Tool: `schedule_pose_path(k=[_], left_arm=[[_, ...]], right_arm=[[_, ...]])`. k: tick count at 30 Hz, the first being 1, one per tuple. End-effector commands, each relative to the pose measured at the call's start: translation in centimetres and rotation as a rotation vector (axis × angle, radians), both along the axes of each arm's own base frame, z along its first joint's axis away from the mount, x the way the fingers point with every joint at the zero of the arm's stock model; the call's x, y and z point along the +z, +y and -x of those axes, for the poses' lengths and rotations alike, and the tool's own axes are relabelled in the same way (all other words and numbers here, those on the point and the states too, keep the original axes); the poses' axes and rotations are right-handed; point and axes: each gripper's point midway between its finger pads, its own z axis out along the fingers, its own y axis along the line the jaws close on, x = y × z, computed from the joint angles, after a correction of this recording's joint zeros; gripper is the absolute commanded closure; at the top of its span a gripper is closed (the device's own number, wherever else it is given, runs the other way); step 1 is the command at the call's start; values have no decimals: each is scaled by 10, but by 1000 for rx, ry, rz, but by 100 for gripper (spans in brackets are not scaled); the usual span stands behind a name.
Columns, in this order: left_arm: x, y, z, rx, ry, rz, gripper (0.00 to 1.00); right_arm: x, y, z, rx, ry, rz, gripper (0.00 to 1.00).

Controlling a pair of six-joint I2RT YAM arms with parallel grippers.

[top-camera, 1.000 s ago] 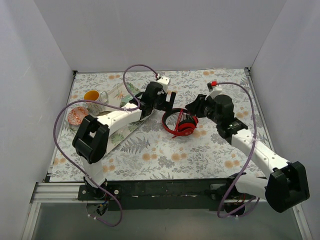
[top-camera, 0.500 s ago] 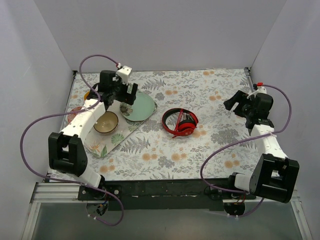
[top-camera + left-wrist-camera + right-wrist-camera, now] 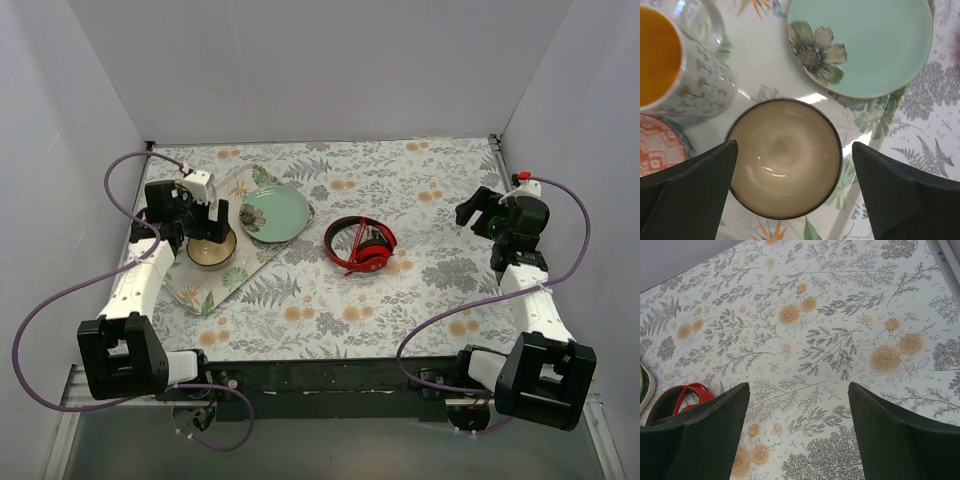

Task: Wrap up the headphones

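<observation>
Left: the left hand (image 3: 794, 146) is held released, jaws wide apart, directly above a tan bowl (image 3: 785, 157) that stands on a floral tray (image 3: 195, 292). A mint plate with a flower motif (image 3: 865, 45) lies just beside the bowl, and nothing is grasped.

Centre: the headphones (image 3: 360, 243) lie flat on the counter (image 3: 420, 290), well apart from both hands. The headband loop is turned toward the left and far side, and the ear cups are gathered at the near right. The long axis is therefore judged to run from far left to near right. A thin red line crosses inside the loop and no cable is seen trailing outside it, so whether the wrapping is finished or not begun cannot be told.

Right: the right hand (image 3: 797, 386) is likewise released and empty over bare counter. Any further winding is judged to call for a reach to the centre and for the cable end to be found.
</observation>
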Motion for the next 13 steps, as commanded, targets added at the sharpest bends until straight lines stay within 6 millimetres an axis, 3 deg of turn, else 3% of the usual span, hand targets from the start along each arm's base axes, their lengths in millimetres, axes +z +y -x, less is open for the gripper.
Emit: schedule_pose_path(k=[1, 13], left_arm=[[-10, -14, 21, -63, -1, 22, 2], [-12, -16, 45, -82, -40, 25, 2]], right_arm=[[20, 5, -4, 36, -105, 5, 12], [20, 26, -2, 128, -156, -64, 11]])
